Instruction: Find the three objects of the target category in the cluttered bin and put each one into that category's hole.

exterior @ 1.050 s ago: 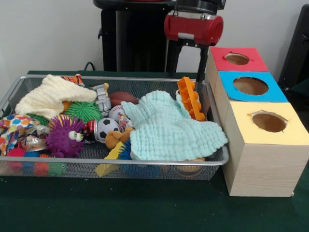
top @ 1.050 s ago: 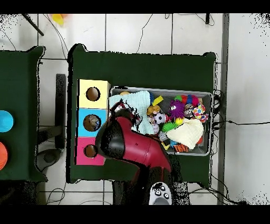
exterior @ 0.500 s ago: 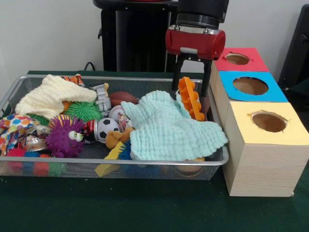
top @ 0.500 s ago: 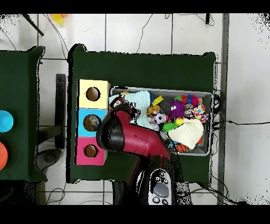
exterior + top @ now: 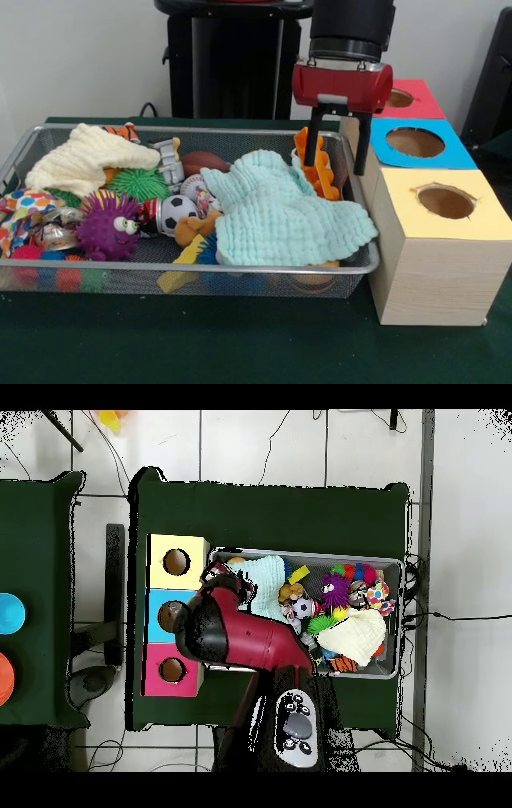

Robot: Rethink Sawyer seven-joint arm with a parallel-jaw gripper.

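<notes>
My gripper (image 5: 335, 160) hangs open over the right end of the wire mesh bin (image 5: 240, 270), close to the boxes. Its two black fingers (image 5: 310, 150) stand wide apart, the right one by the bin's right rim and the left one in front of an upright orange ridged toy (image 5: 323, 174); whether they touch it I cannot tell. A mint cloth (image 5: 280, 212) lies below and to the left. Three hole boxes stand in a row beside the bin: red (image 5: 422, 104), blue (image 5: 458, 152), yellow (image 5: 486, 218). In the overhead view the red arm (image 5: 235, 639) covers the gripper and the bin's end by the blue box (image 5: 170, 616).
The bin also holds a cream cloth (image 5: 80, 160), a purple spiky ball (image 5: 106, 226), a green spiky ball (image 5: 138, 182), a soccer ball (image 5: 176, 212), a brown football (image 5: 204, 162), a baseball and other small toys. Green table cloth (image 5: 240, 344) lies in front.
The gripper has come forward and to the right above the bin, and sits lower. The toys have not moved.
</notes>
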